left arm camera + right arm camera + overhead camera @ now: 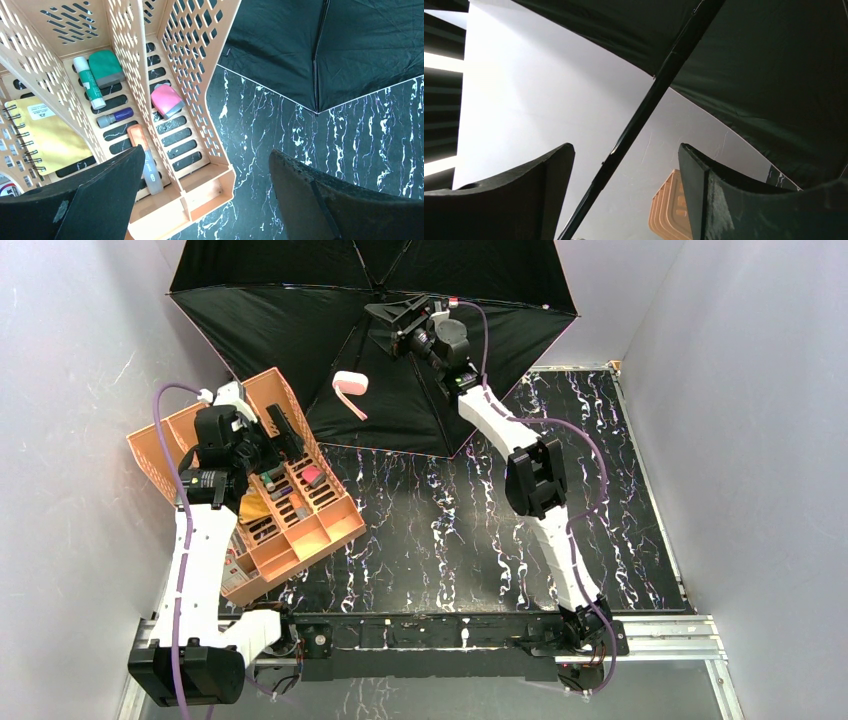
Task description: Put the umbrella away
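Umbrella (300, 300) stands open at the far edge of the desk (450, 530), its black side turned to the camera. It covers the far middle and reaches toward the far left corner. Its pink handle (350, 383) sticks out in front of the black cloth. From above, my right claw (385, 315) is stretched over the cloth at the far edge, near the middle of the umbrella. My left claw (288, 435) hangs over an orange basket (340, 525) at the left edge of the desk. The basket sits askew and goes partly over that edge.

In my left wrist view, the left claw (204, 155) is spread wide and nothing is between its fingers (100, 200). Below it is the basket (195, 60) with its compartments. One holds a white and green glue stick (89, 82), a green block (106, 67) and an orange marker (142, 155). The next one holds a pink block (166, 100). A yellow spiral notebook (42, 132) lies further left. The pointed edge of the umbrella (325, 50) rests on the desk just beside the basket.

In my right wrist view, the right claw (624, 150) is also spread. A thin black rod (659, 85) of the umbrella passes slanted between the fingers (524, 200), nearer to the left one. I cannot tell if it touches. The black cloth (774, 75) fills the upper right.
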Robot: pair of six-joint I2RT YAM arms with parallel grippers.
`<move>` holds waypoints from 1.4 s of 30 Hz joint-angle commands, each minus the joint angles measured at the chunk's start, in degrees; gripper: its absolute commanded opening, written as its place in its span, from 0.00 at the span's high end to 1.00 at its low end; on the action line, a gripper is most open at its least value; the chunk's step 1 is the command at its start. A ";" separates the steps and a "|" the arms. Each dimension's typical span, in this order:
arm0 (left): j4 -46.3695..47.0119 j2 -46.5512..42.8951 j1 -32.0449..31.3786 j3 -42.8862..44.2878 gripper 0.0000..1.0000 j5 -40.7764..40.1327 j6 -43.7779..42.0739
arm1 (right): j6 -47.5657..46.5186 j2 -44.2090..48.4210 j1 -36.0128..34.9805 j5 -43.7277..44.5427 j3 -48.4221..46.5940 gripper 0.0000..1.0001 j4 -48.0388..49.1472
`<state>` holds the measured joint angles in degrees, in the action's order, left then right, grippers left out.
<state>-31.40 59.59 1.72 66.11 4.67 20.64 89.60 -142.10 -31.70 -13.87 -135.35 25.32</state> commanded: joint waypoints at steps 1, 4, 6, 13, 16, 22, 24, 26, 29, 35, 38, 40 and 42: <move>-1.14 -1.28 0.25 0.08 0.06 0.73 0.27 | 2.37 -3.22 -0.60 1.34 -7.23 0.19 0.11; -1.47 -1.51 0.30 -0.18 0.06 0.68 0.22 | 2.82 -4.06 -0.77 0.95 -8.07 0.23 0.26; -1.54 -1.66 0.31 -0.44 0.06 0.69 0.19 | 2.78 -4.07 -0.88 0.74 -7.92 0.25 0.51; -1.51 -1.72 0.28 -0.83 0.06 1.06 0.43 | 2.71 -5.05 -1.38 -0.71 -9.18 0.32 1.26; -1.57 -2.05 0.25 -0.93 0.06 1.13 0.45 | 2.55 -5.21 -1.54 -1.66 -9.39 0.39 1.46; -1.95 -2.62 0.30 -1.08 0.06 1.05 0.64 | 0.46 -5.15 -2.03 -3.48 -9.38 0.56 2.64; -2.05 -2.72 0.26 -0.99 0.07 1.05 0.69 | -0.63 -4.42 -2.05 -3.70 -8.40 0.62 3.86; -2.01 -2.66 0.31 -0.75 0.06 1.19 0.77 | -1.43 -3.68 -1.90 -3.89 -7.59 0.66 5.88; -2.04 -2.58 0.25 -0.29 0.07 1.77 0.95 | -4.48 -2.35 -1.81 -4.49 -7.67 0.75 6.41; -2.35 -3.37 0.30 0.75 0.06 2.32 0.72 | -9.20 2.29 -1.79 -4.81 -3.79 0.85 10.88; -2.39 -3.47 0.27 2.09 0.05 3.88 0.74 | -13.44 4.77 -1.53 -5.09 -3.28 0.92 11.88; -2.31 -3.07 0.23 3.43 0.05 5.41 0.80 | -15.93 6.65 -1.26 -5.28 -2.40 0.96 12.61; -1.97 -2.55 0.30 4.80 0.05 6.94 0.89 | -17.72 8.57 -0.83 -5.47 -1.10 1.00 13.37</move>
<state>-33.32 57.67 1.72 66.54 7.20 21.28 82.00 -142.87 -33.12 -18.09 -136.73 28.56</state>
